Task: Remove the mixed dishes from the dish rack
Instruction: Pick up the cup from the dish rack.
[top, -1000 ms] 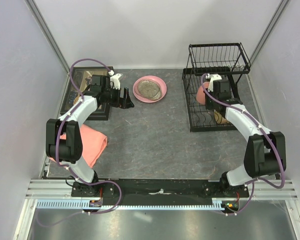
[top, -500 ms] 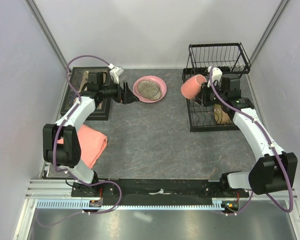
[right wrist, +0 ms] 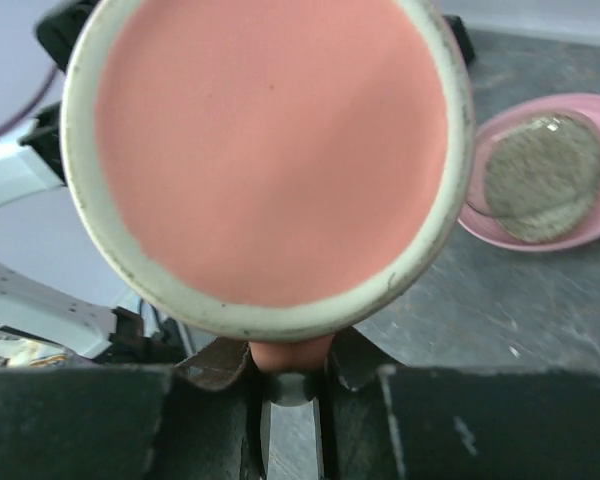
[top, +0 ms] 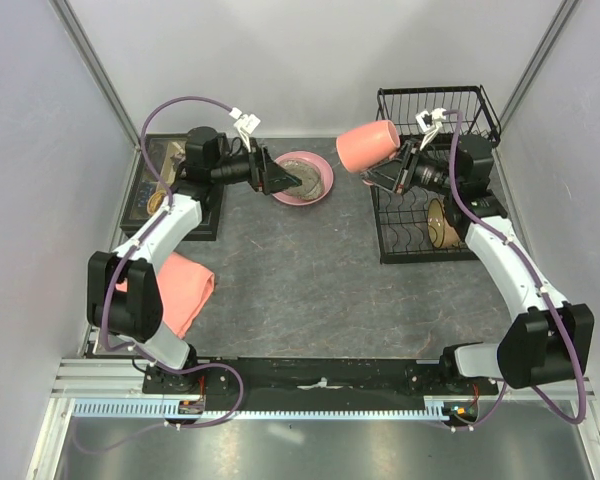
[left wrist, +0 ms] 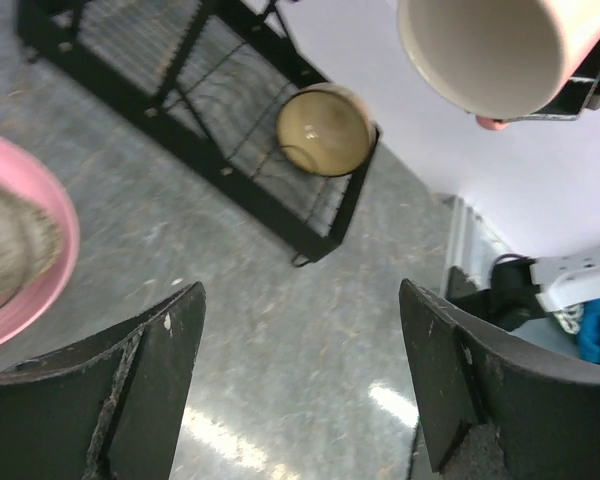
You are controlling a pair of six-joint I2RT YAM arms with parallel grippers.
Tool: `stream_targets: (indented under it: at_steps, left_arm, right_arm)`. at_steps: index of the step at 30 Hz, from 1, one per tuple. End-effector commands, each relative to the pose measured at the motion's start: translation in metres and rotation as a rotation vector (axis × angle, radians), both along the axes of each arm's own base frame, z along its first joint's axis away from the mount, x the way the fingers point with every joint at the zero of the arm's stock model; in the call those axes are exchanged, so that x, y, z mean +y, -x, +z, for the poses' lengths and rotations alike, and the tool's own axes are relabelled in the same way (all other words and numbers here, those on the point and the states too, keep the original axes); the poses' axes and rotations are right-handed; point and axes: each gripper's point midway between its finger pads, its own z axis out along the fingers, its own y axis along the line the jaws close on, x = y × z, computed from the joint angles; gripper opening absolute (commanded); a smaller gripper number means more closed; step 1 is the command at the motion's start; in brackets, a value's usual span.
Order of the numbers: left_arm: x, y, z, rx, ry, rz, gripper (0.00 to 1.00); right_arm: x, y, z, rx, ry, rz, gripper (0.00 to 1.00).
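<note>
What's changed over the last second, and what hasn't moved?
The right claw, still shut on the mug, lifted it out of the rack, up and leftward. The left claw, open, swung right, its tips now over the pink plate. Nothing was grabbed or released. Unmoved: both plates, the grey plate on top, bowl in the rack, cloth.

A folded salmon-pink cloth [top: 190,285] lies flat on the mottled dark grey tabletop [top: 300,270], towards the near left corner. Farther back on the same side, close to the left wall, sits a dark rectangular tray [top: 137,200] with a raised rim. It holds small beige and brown items, too small to tell apart. A strip of tabletop shows between cloth and tray. Plain pale walls [top: 280,60] close in the table on three sides.
</note>
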Motion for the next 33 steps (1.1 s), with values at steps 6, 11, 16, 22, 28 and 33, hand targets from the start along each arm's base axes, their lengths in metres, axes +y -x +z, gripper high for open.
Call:
stream_targets:
  at_steps: [6, 11, 16, 22, 28, 33]
  left_arm:
    - [-0.030, 0.008, 0.073, -0.048, 0.137, -0.024, 0.83]
    - [-0.040, 0.000, 0.085, -0.033, 0.163, -0.012, 0.82]
    - [-0.047, 0.002, 0.099, -0.044, 0.197, -0.008, 0.81]
    - [-0.060, 0.010, 0.105, -0.048, 0.212, -0.025, 0.80]
    - [-0.069, 0.018, 0.101, -0.022, 0.241, -0.038, 0.76]
    - [-0.075, 0.028, 0.105, 0.007, 0.276, -0.060, 0.68]
  right_arm:
    - [0.025, 0.026, 0.057, -0.175, -0.162, 0.166, 0.00]
    - [0.041, 0.043, 0.059, -0.178, -0.199, 0.241, 0.00]
    - [0.049, 0.052, 0.060, -0.187, -0.203, 0.265, 0.00]
    - [0.056, 0.054, 0.059, -0.180, -0.216, 0.287, 0.00]
    - [0.059, 0.059, 0.059, -0.177, -0.236, 0.308, 0.00]
    - [0.060, 0.063, 0.059, -0.194, -0.275, 0.314, 0.00]
